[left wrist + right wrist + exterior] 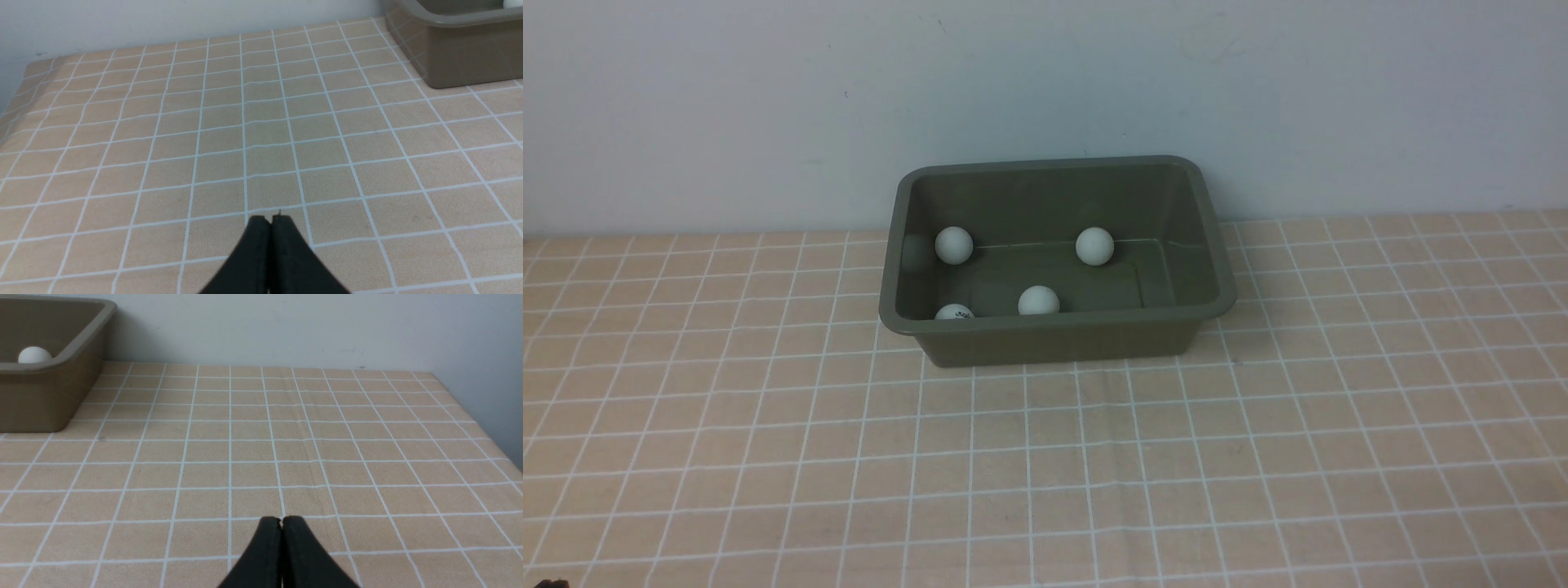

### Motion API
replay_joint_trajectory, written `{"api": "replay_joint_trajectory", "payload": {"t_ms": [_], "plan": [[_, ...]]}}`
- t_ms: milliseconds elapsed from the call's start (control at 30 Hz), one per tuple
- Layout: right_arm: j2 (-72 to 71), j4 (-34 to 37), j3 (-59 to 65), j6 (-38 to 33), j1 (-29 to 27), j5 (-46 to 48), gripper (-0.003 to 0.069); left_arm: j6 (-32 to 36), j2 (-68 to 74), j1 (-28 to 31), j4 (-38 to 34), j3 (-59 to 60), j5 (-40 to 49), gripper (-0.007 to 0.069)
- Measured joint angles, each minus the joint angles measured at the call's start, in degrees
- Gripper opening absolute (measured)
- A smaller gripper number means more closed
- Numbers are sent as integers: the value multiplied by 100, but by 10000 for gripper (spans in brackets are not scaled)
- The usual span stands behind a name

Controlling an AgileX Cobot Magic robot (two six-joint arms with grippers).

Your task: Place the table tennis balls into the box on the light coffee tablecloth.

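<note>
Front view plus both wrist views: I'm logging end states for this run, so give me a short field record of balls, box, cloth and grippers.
balls in box: four table tennis balls, at and, the last partly hidden by the near rim
balls on cloth: none visible
box: olive-green box, upright, near the back wall
surface: light coffee tablecloth, checked with white lines
left gripper: shut, holding nothing, over the cloth
right gripper: shut, holding nothing, over the cloth
task state: looks complete
</note>
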Motion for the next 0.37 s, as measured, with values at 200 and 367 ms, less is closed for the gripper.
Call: {"api": "replay_joint_trajectory", "payload": {"t_ms": [200,367], "plan": [[0,0,0,7,0,0,-14,-21,0,0,0,0,0,-69],[0,0,0,7,0,0,-14,-44,0,0,0,0,0,-69]]}}
